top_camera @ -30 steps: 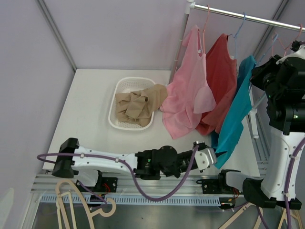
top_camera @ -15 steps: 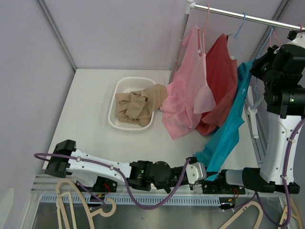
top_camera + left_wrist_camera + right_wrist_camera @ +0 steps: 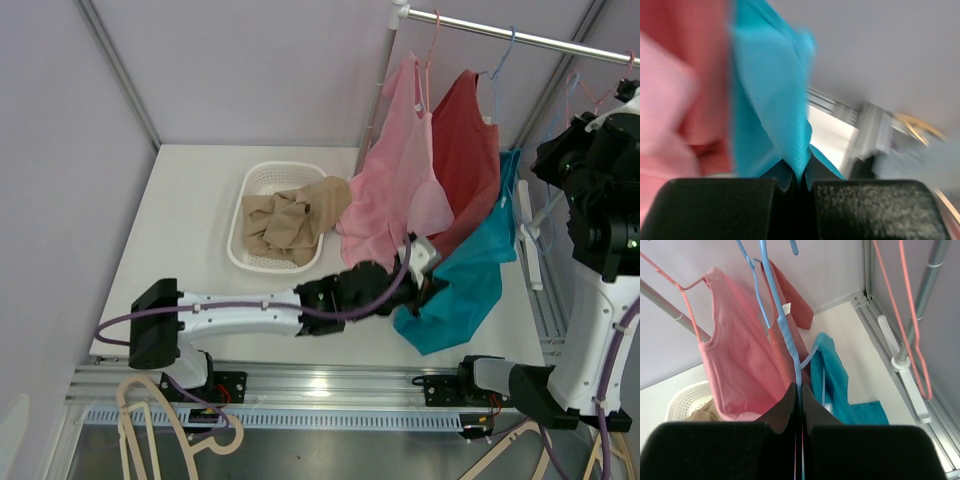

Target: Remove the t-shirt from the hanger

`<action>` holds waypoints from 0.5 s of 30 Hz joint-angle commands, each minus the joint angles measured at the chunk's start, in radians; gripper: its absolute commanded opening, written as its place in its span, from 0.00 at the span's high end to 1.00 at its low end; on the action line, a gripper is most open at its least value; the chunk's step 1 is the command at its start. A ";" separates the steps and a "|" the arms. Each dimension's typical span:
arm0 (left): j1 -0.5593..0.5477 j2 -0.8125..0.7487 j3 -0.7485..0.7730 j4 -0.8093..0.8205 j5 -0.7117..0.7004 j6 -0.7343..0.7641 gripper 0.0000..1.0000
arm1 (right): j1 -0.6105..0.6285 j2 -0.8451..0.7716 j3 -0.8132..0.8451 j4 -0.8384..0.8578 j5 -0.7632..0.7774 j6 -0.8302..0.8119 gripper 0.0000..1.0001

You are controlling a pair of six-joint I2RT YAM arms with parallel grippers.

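I see my left gripper point(image 3: 798, 181) pinched tight on the teal t-shirt point(image 3: 455, 290), which sags over the right side of the table point(image 3: 200, 230) below the red shirt point(image 3: 470, 150); my right gripper point(image 3: 800, 392) clamps the blue hanger point(image 3: 786, 337)

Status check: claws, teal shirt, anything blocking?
Left claw shut on teal t-shirt. Right claw shut on blue hanger. Shirt seemingly not off yet. Red shirt alongside.

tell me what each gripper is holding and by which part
The left gripper is shut on the teal shirt, pinching a fold of its cloth. The right gripper is shut on the blue hanger, clamping its thin sloping arm.
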 commanded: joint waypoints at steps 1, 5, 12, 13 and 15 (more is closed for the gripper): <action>0.116 0.038 0.109 -0.090 0.106 -0.129 0.99 | 0.000 -0.061 0.043 -0.020 0.004 -0.045 1.00; 0.154 0.107 0.204 -0.201 0.102 -0.122 0.99 | 0.000 -0.044 0.060 -0.020 -0.005 -0.058 1.00; 0.160 0.085 0.167 -0.221 0.169 -0.160 0.99 | -0.006 0.030 0.159 0.034 0.005 -0.109 1.00; 0.159 0.080 0.137 -0.216 0.185 -0.169 0.99 | -0.009 0.047 0.176 0.040 -0.005 -0.114 1.00; 0.150 0.074 0.111 -0.204 0.234 -0.186 0.99 | -0.017 0.087 0.196 0.058 -0.034 -0.118 1.00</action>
